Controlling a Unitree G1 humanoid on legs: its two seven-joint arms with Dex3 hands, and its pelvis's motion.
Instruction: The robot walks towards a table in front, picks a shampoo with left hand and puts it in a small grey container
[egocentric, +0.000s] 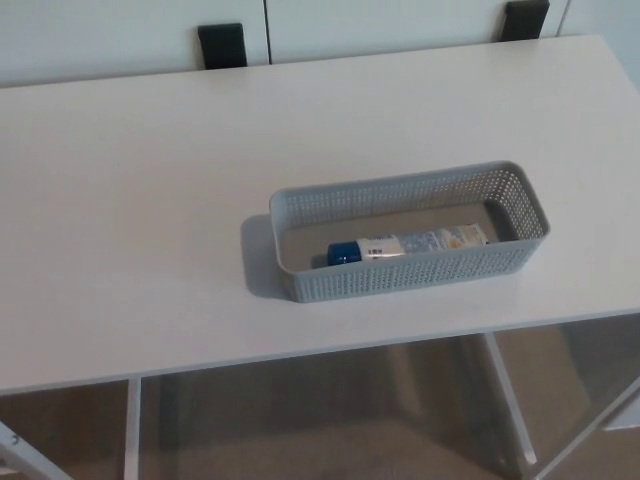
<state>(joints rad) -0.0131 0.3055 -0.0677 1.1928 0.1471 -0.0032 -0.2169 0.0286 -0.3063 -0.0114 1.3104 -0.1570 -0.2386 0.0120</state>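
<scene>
A small grey perforated container (520, 200) stands on the white table (140, 200), right of its middle and near the front edge. Inside it lies a white shampoo tube (410, 244) with a blue cap, on its side along the front wall, cap pointing left. Neither of my hands shows in the head view.
Two black brackets (222, 44) (526, 18) sit behind the table's far edge against white panels. The table's front edge runs across the lower picture, with white legs (508, 400) and beige floor below.
</scene>
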